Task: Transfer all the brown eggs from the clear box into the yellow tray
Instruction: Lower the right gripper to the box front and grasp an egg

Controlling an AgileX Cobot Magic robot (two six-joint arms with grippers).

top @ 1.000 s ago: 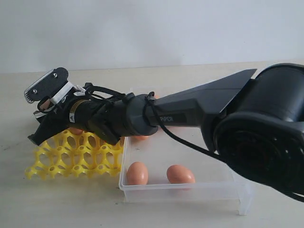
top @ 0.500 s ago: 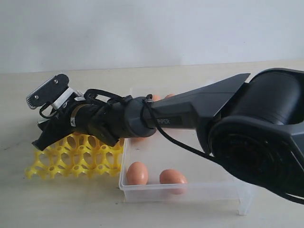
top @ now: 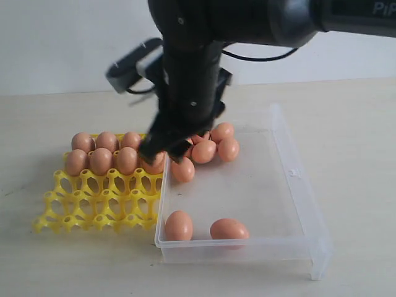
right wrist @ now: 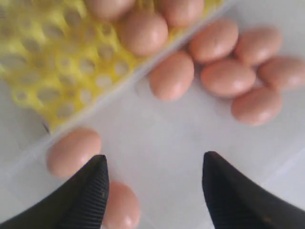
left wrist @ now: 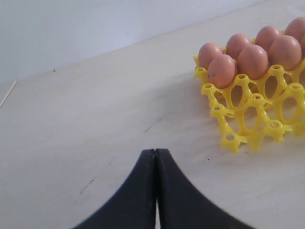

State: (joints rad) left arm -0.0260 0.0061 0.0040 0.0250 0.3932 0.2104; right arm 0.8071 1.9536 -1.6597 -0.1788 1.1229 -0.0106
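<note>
The yellow tray (top: 93, 207) lies left of the clear box (top: 291, 185), touching it. Several brown eggs (top: 101, 161) fill the tray's back rows. In the box a cluster of eggs (top: 203, 151) rests at the back left corner, and two more eggs (top: 179, 225) lie along the front wall. My right arm (top: 185, 80) stands steeply over the seam between tray and box. My right gripper (right wrist: 152, 162) is open and empty above the box floor, with the two front eggs (right wrist: 73, 151) beside one finger. My left gripper (left wrist: 155, 150) is shut over bare table near the tray (left wrist: 248, 138).
The pale tabletop (top: 359, 124) stretches right of the box and in front of both containers. A white wall stands behind. The box's raised rim (top: 235, 250) runs along its front.
The right arm has risen from lying low over the tray's left side and swung over to the box edge. The tray's eggs, hidden before, now show. One front egg has shifted slightly left.
</note>
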